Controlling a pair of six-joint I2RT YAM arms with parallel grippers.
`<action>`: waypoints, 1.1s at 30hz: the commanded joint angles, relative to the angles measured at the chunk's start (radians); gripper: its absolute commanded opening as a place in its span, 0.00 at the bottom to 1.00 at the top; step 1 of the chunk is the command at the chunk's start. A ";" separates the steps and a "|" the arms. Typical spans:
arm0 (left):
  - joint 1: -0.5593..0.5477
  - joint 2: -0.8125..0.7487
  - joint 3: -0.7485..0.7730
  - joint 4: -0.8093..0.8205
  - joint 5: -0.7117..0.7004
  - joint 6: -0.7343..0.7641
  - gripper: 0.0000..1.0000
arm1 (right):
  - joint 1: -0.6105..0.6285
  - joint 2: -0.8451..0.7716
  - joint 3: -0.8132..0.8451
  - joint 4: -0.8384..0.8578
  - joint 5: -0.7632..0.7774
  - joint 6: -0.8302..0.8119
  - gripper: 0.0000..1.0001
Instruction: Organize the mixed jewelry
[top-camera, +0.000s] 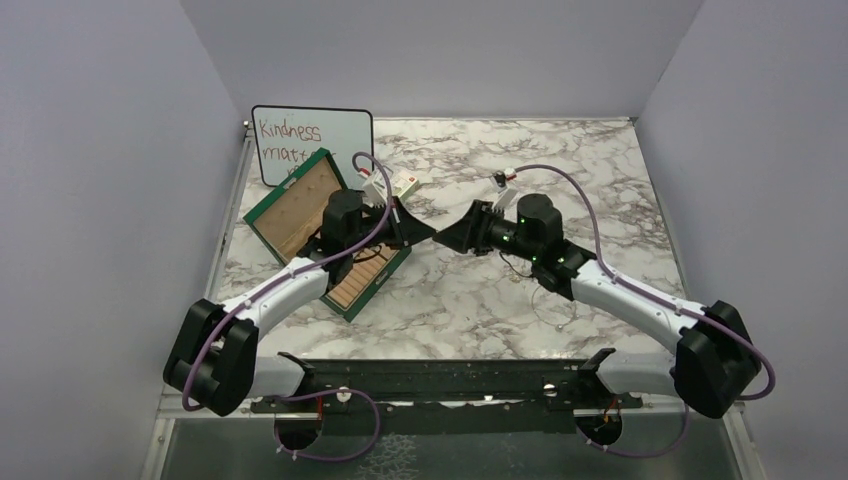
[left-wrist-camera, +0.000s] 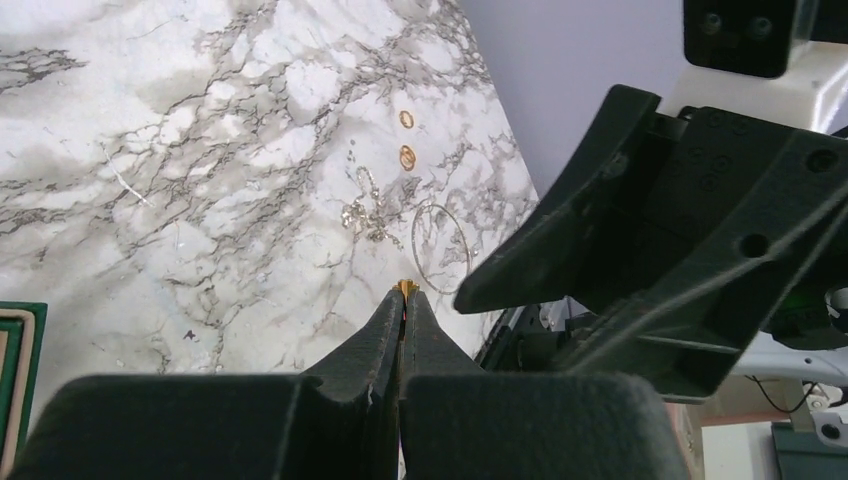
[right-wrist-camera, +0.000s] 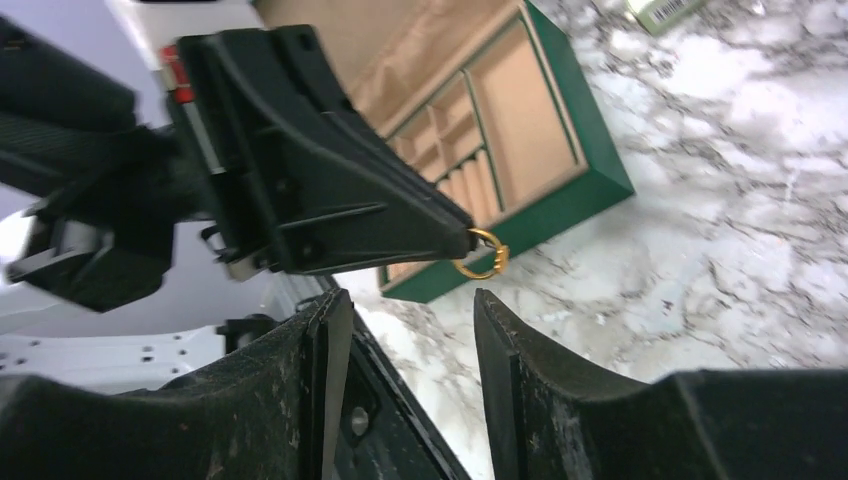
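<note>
A small gold ring (right-wrist-camera: 482, 255) hangs above the table, pinched at the tip of my left gripper (left-wrist-camera: 405, 292), which is shut on it; only a gold sliver (left-wrist-camera: 405, 286) shows past the tips in the left wrist view. My right gripper (right-wrist-camera: 410, 297) is open just below and beside the ring, with nothing between its fingers (left-wrist-camera: 560, 230). Both grippers meet tip to tip (top-camera: 437, 236) mid-table. More of the mixed jewelry lies on the marble: two gold rings (left-wrist-camera: 406, 119) (left-wrist-camera: 407, 157), silver bits (left-wrist-camera: 365, 215) and a thin wire loop (left-wrist-camera: 440, 248).
The open green box (right-wrist-camera: 560, 170) with tan compartments lies left of the grippers (top-camera: 300, 210). A small white-and-green carton (top-camera: 405, 183) sits behind them. A whiteboard (top-camera: 310, 140) leans at the back left. Walls close in both sides.
</note>
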 joint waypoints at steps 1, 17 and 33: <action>0.035 -0.037 0.075 -0.027 0.110 0.007 0.00 | 0.004 -0.078 -0.038 0.168 -0.040 0.070 0.53; 0.062 -0.085 0.297 -0.050 0.403 -0.083 0.00 | 0.003 -0.091 -0.049 0.580 -0.062 0.427 0.67; 0.071 -0.081 0.360 -0.045 0.461 -0.174 0.00 | 0.003 -0.137 -0.128 0.740 -0.082 0.452 0.38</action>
